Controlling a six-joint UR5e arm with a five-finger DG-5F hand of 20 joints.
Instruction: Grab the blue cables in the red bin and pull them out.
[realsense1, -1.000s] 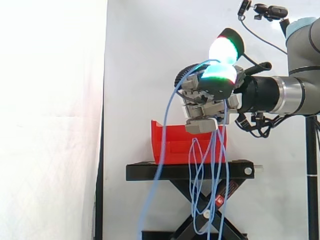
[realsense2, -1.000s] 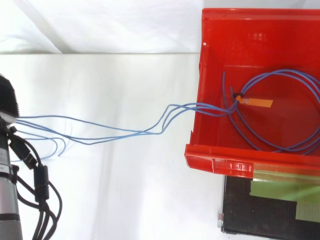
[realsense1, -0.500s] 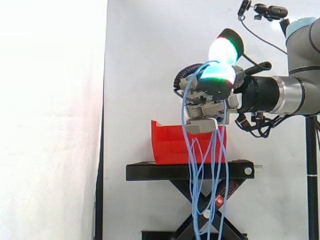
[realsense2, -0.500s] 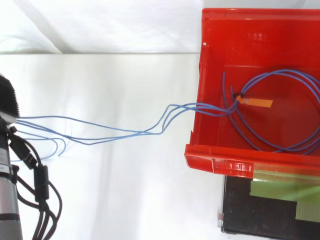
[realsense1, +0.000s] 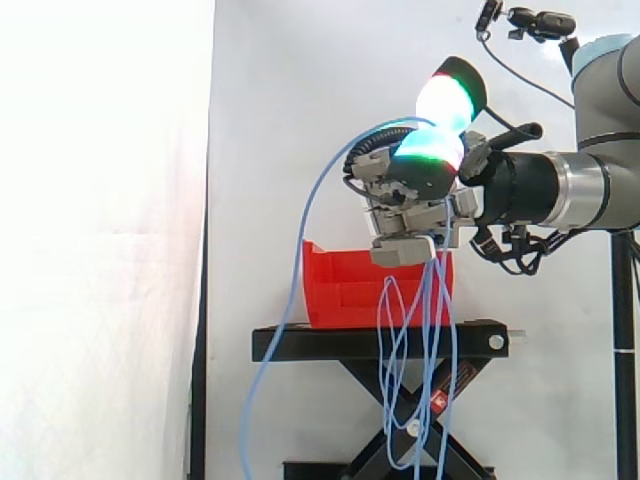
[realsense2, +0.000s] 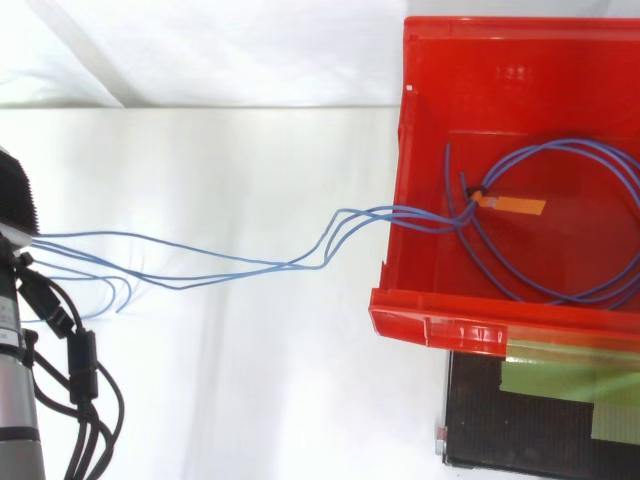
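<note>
Clenching round a bundle of blue cables (realsense2: 440, 218), the hand (realsense1: 410, 200) hangs raised beside and above the red bin (realsense2: 430, 325), its fingers curled tight and lights glowing on its upper side. The height seems chosen to draw the strands up and clear of the bin wall. From the fist several thin, smooth, limp loops drop past the black stand (realsense1: 380, 342), and one long strand arcs out toward the white curtain (realsense1: 100, 250) before falling low.

From above, a round coil lies on the glossy plastic floor of the bin, tied at one spot beside a flat orange tag (realsense2: 512, 205). Strands run from it over the bin's wall toward the arm, so the pull looks unfinished.
</note>
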